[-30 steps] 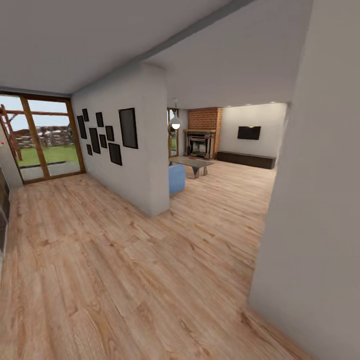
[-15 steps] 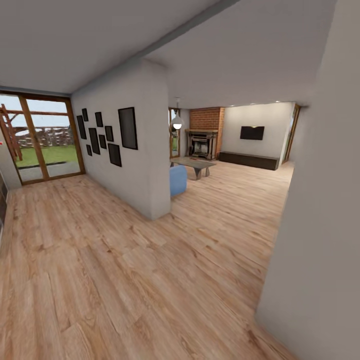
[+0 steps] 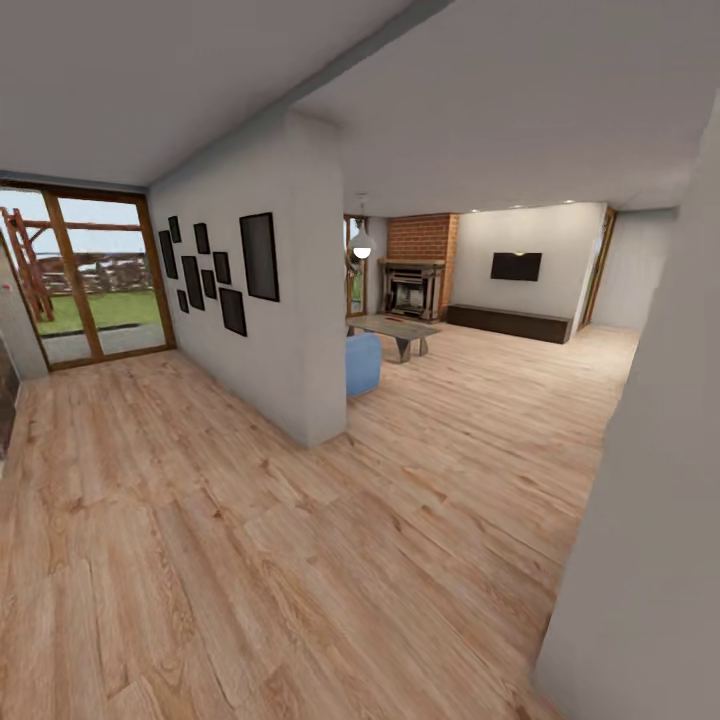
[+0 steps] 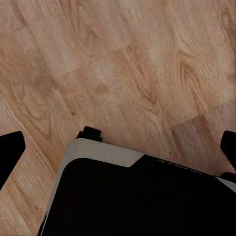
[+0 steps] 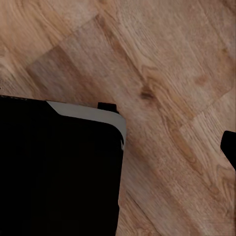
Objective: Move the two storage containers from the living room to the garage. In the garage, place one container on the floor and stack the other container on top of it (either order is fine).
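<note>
Containers unfetched: I face the living room [image 3: 470, 330] with fireplace [image 3: 412, 288]; both grippers' jaws spread, holding nothing.

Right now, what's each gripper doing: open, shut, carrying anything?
Left gripper: open, fingertips spread wide, nothing between them.
Right gripper: one fingertip shows at the frame's edge; state cannot be told.

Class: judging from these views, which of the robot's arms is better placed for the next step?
Neither yet: the left gripper and the right gripper both hang empty over the plank floor, much alike. The fireplace lies far ahead, so driving likely comes first.
</note>
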